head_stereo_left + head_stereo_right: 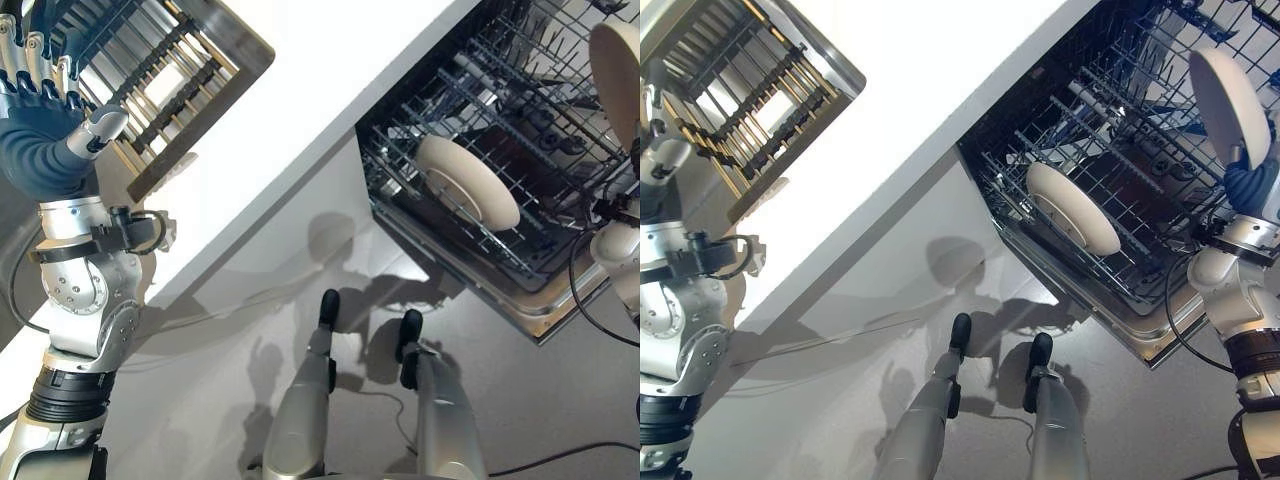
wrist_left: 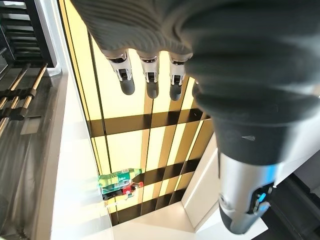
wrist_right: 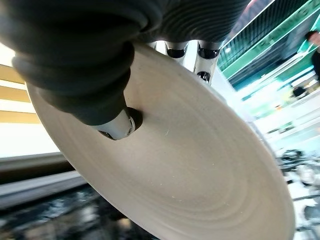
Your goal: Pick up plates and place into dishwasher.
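Plates number two. One cream plate (image 3: 185, 165) is in my right hand (image 3: 117, 125): my thumb presses on its face and my fingers (image 3: 202, 75) curl behind its rim, so I have it pinched between them. In the head views this held plate stands on edge, raised above the far right side of the dishwasher rack (image 1: 1140, 170), with my right wrist just below it. The second plate (image 1: 466, 182) already stands tilted on edge among the wire tines of that rack, toward its near left side, well apart from the one I hold.

One dishwasher rack is pulled out on the open dishwasher door (image 1: 520, 300), dark wire over a dark tub. A white counter (image 1: 300, 110) runs diagonally between the dishwasher and my left side.

My left hand (image 1: 40, 70) is up by one metal dish rack (image 1: 170, 70) with dark crossbars, which lies over the sink at the left. In the left wrist view my fingers (image 2: 150, 82) hang straight and relaxed, side by side, with nothing between them and the thumb; they touch nothing that I can see. Past them that view shows yellow panels crossed by dark bars, and a small green and red object too small to make out.
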Controlling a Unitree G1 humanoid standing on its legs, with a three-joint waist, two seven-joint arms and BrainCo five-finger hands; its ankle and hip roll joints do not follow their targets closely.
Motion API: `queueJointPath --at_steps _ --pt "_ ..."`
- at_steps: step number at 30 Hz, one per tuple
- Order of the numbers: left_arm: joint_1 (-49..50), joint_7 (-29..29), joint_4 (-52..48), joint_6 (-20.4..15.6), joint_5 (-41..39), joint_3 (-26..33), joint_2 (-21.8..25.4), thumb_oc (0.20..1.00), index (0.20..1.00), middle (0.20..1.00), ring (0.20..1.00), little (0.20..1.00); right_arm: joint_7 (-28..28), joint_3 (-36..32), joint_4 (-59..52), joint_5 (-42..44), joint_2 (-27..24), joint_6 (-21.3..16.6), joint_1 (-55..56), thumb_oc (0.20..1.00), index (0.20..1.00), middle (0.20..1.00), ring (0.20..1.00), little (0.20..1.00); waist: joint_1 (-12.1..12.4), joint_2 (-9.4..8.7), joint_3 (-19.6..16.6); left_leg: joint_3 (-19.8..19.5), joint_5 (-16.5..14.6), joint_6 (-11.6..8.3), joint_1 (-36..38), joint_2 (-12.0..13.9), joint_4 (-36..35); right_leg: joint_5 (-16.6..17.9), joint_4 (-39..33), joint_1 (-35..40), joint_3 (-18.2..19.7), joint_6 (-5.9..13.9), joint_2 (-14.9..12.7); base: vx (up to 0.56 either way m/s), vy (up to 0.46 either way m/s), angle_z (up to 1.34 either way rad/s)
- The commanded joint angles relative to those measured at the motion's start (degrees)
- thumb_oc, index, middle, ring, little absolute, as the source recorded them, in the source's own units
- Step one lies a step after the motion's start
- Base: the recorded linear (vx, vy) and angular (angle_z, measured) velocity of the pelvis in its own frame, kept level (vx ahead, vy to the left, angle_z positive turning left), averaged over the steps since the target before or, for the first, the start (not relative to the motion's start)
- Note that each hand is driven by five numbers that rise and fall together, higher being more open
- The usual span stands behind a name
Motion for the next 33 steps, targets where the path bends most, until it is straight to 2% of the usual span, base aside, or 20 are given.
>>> queueJointPath --at_steps 1,4,6,15,22,33 --pt "4.8 -0.7 8.2 -2.5 1.6 -5.0 -5.8 1.000 1.000 1.000 1.000 1.000 2.1 -1.9 -3.1 -1.6 -1.1 -4.0 -6.3 0.200 0.200 0.200 0.200 0.200 -0.7 -4.81 4.7 1.2 0.2 3.18 -0.9 -0.9 -1.0 13.0 -17.2 4.2 3.7 5.49 0.4 0.00 0.000 0.00" --pt "5.0 -0.5 8.3 -2.7 1.3 -4.6 -5.9 1.000 1.000 1.000 1.000 1.000 1.4 -1.9 -4.1 -2.6 -0.6 -6.5 -6.4 0.200 0.200 0.200 0.200 0.200 -0.5 -4.63 4.7 1.0 0.1 3.25 -0.8 -0.9 -0.9 12.9 -17.2 4.4 3.5 5.49 0.4 0.00 0.000 0.00" --pt "5.5 -0.8 8.3 -2.9 1.0 -4.4 -5.7 1.000 1.000 1.000 1.000 1.000 1.1 -2.6 -6.0 -4.7 -0.3 -6.7 -6.1 0.200 0.200 0.200 0.200 0.200 -0.4 -4.59 4.7 0.8 0.0 3.24 -0.7 -1.0 -0.7 12.9 -17.1 4.5 3.4 5.46 0.3 0.01 -0.011 0.04" --pt "4.7 -1.1 8.2 -2.3 1.8 -4.8 -6.4 1.000 1.000 1.000 1.000 1.000 4.9 -0.8 -11.6 -12.9 -0.2 -3.5 -9.4 0.200 0.200 0.200 0.200 0.200 -0.2 -4.97 4.7 0.8 0.1 3.22 -1.4 -1.3 -0.4 12.9 -16.9 4.0 3.1 5.55 0.3 0.00 -0.001 0.01" --pt "4.9 -0.9 8.4 -3.1 1.6 -5.2 -6.2 1.000 1.000 1.000 1.000 1.000 4.7 1.8 -8.2 -11.6 -0.6 -2.1 -9.2 0.200 0.200 0.200 0.200 0.200 -0.1 -4.92 4.7 1.1 0.7 3.33 -2.5 -1.4 -1.3 13.5 -17.4 2.6 2.9 5.70 0.0 0.00 0.009 0.00" --pt "4.5 -1.1 8.7 -4.1 2.2 -6.3 -6.3 1.000 1.000 1.000 1.000 1.000 11.5 3.8 -1.8 -2.3 0.5 -1.7 -7.7 0.200 0.200 0.200 0.200 0.200 -0.2 -5.14 4.7 2.0 1.5 3.35 -3.2 -1.6 -3.4 14.6 -18.2 0.8 3.2 6.18 -0.4 -0.01 0.007 0.02"
